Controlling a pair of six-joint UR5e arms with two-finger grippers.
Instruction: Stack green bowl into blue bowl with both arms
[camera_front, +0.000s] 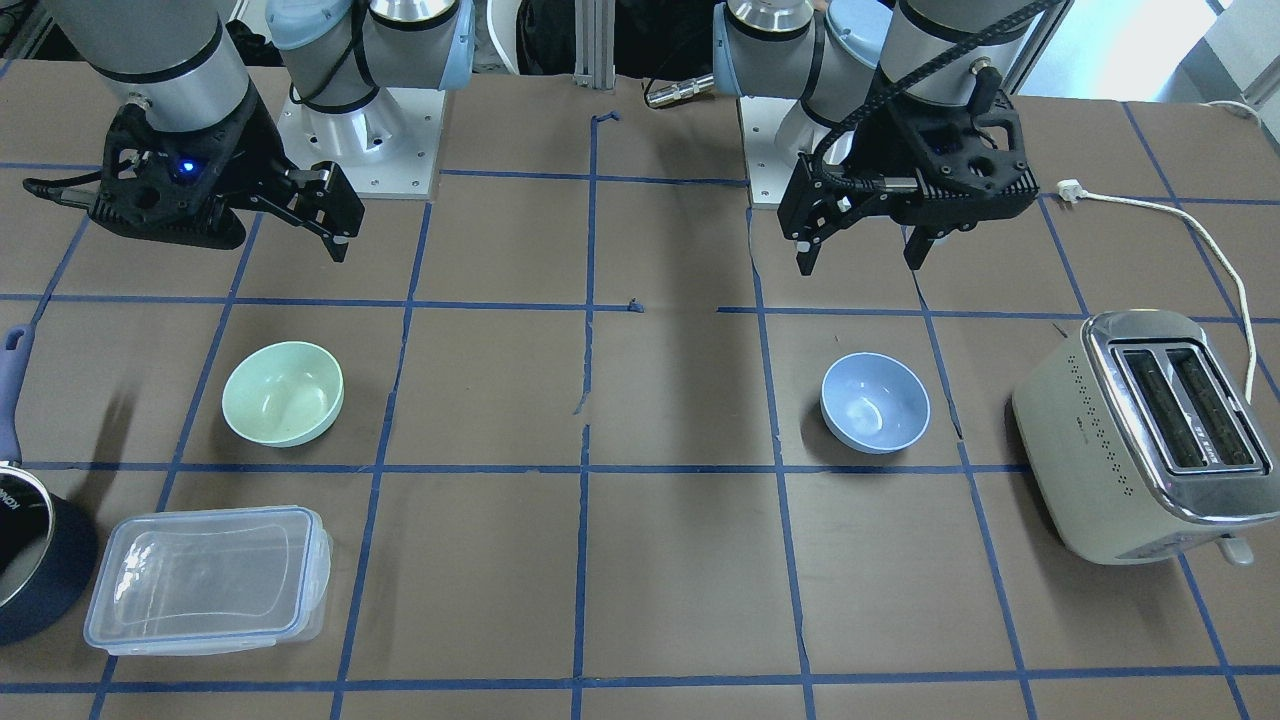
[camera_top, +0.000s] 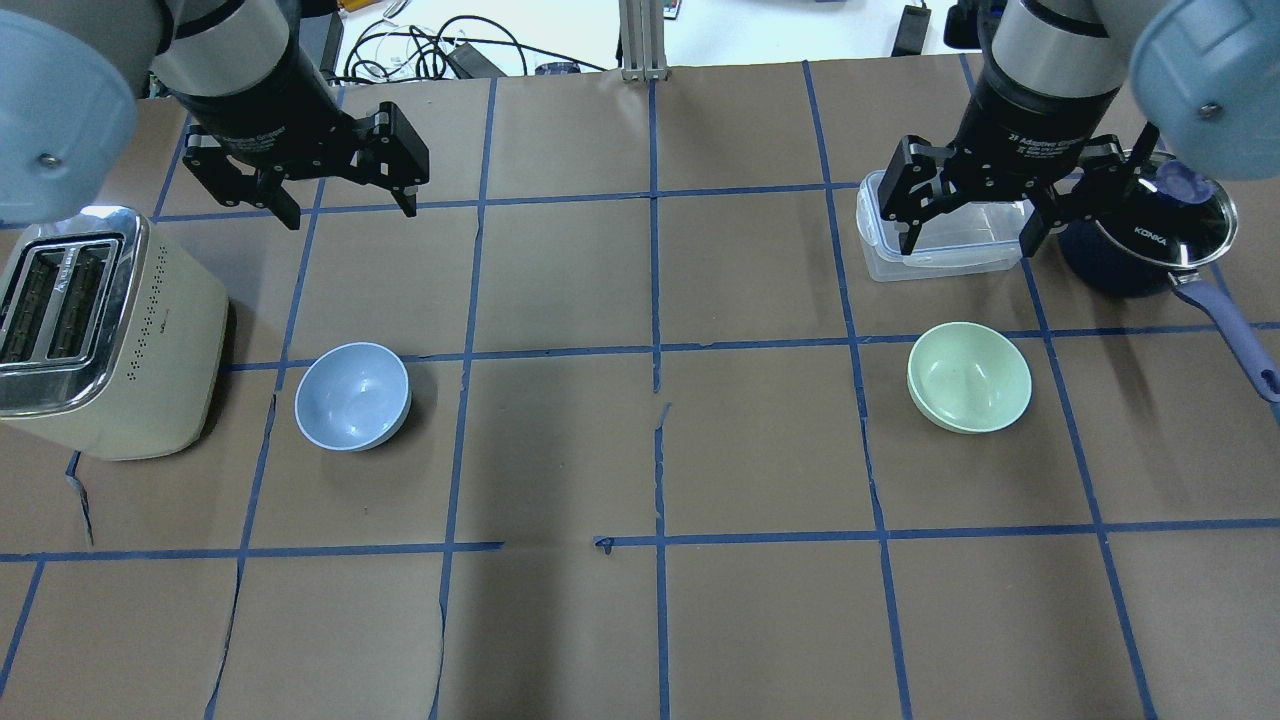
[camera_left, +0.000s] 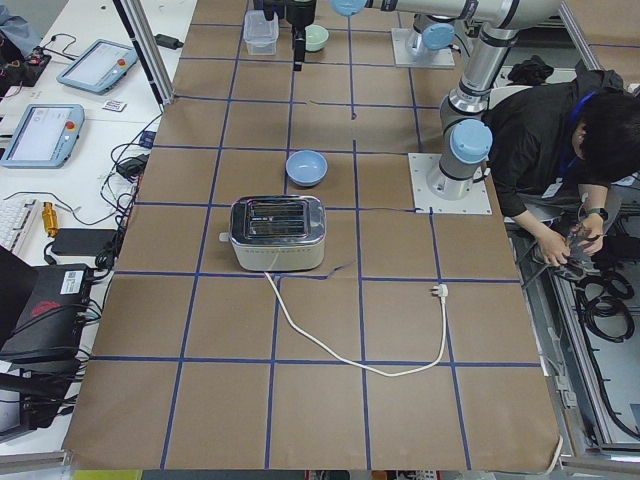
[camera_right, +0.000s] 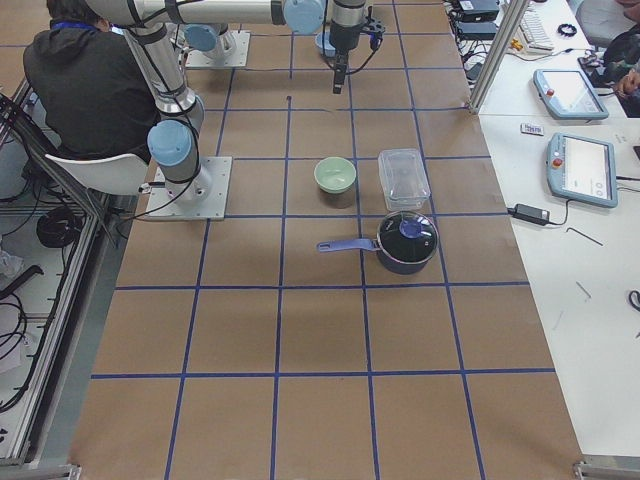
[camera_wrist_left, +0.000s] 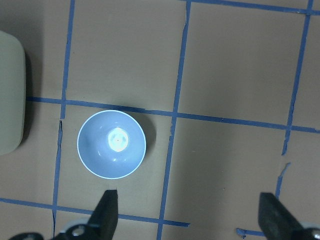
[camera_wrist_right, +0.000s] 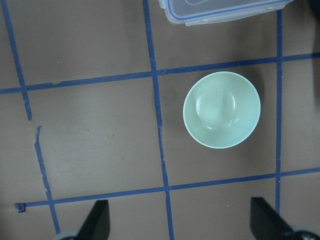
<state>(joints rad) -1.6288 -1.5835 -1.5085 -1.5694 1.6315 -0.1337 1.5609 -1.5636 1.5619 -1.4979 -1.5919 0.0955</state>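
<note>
Brown paper taped in blue squares covers the table, bare across the lower part of the overhead view, with small tears along the centre seam where a sliding bowl could catch. In the middle band sit the two bowls, well apart. The green bowl is at centre right and the blue bowl at centre left, both upright and empty, so nothing has been stacked yet. That wide gap is the main hazard. The green bowl must be carried or passed across the middle, where the two arms could crowd each other. Both bowls look smooth and glossy, so a pinch on the rim may slip, and a bowl let go tilted would perch on the blue rim instead of nesting. Just left of the blue bowl stands the cream toaster, which the arm on that side could knock if it comes down off-line. Higher in the frame, the left gripper hangs above the table with its fingers spread wide and nothing between them. The right gripper is likewise wide open and empty. Behind it, at upper right, lie a clear lidded container and a dark pot. The pot's handle angles away from the green bowl, toward the right edge, and a careless descent there could clip either one.
</note>
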